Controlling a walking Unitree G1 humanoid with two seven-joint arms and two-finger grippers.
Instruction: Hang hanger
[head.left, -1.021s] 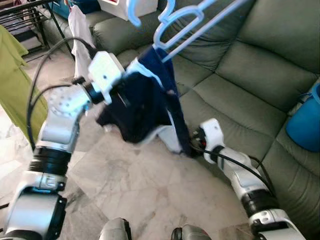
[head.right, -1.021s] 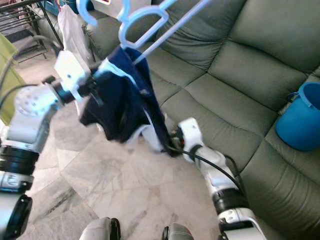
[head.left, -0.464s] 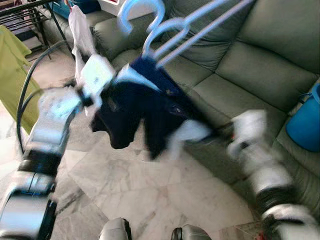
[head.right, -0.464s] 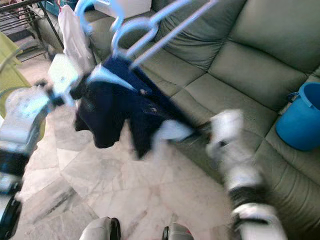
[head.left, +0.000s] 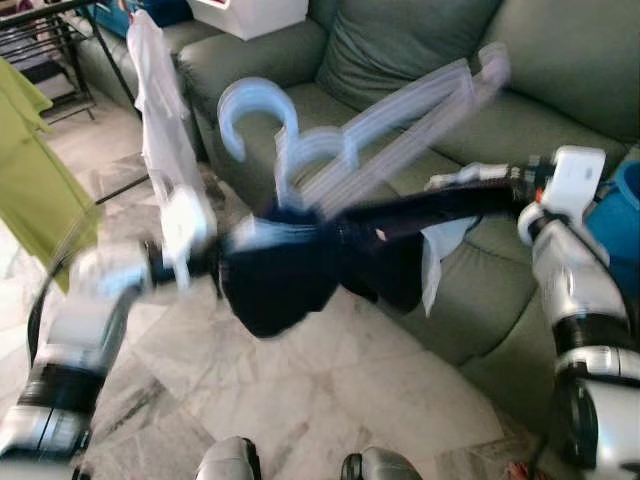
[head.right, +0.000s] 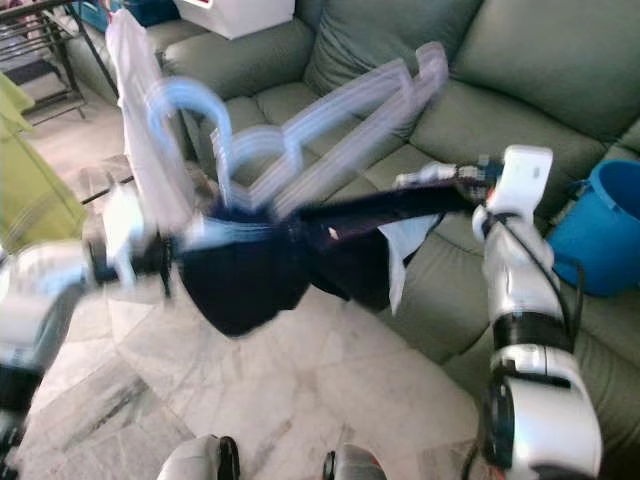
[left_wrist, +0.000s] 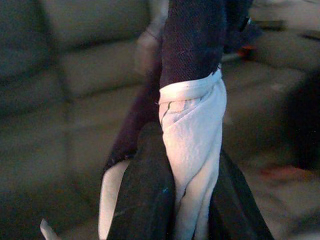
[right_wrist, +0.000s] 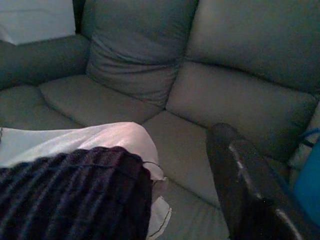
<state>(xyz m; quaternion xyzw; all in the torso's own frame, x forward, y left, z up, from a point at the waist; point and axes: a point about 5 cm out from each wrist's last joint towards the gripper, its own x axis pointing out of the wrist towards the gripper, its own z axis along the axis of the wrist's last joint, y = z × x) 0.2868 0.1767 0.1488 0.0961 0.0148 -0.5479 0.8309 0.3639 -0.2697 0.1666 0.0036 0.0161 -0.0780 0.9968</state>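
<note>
Dark navy white-trimmed cloth garment (head.left: 300, 270) got stretched out: right gripper (head.left: 470, 180) swung up over the sofa, left gripper (left_wrist: 172, 195) clamping it; pale blue plastic hangers (head.left: 330, 150) dropped lower, blurred; right fingers: cannot tell.

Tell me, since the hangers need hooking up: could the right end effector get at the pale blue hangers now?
Probably not: the right end effector is holding one end of the dark garment, stretched to the left end effector, under the hangers.
</note>
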